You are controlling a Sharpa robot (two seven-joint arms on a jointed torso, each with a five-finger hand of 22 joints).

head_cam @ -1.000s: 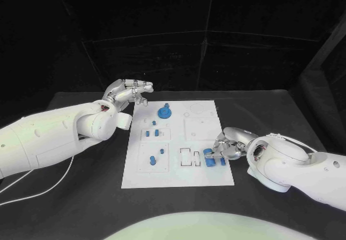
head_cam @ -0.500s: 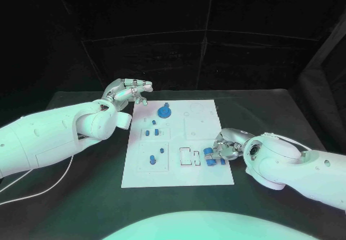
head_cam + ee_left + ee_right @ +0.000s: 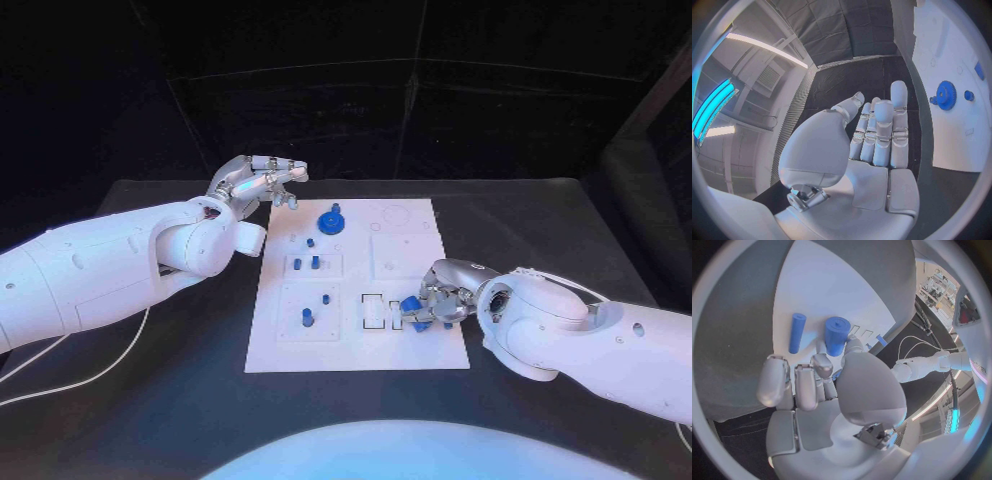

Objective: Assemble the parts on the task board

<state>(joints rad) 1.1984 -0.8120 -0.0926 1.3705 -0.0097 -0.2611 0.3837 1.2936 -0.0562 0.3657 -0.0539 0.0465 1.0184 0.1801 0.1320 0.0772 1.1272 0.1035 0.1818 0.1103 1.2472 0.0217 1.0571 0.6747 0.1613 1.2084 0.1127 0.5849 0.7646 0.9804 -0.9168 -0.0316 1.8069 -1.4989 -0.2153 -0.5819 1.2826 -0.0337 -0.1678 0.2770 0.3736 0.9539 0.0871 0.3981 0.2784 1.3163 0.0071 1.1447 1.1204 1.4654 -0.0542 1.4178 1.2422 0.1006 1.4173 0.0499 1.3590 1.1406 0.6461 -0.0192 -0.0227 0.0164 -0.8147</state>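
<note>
Resting at the task board's (image 3: 408, 352) near right: right hand (image 3: 437, 296), fingers curled beside blue cylinders (image 3: 836, 335), grip indeterminate. Left hand (image 3: 257, 182): far left, empty, fingers extended.

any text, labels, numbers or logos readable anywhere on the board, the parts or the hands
None can be read.
The task board carries only outlined shapes and recesses, no lettering that can be made out.
The blue gear and the two blue cylinders by the right hand are plain.
The left hand and both arms show no legible marking.
</note>
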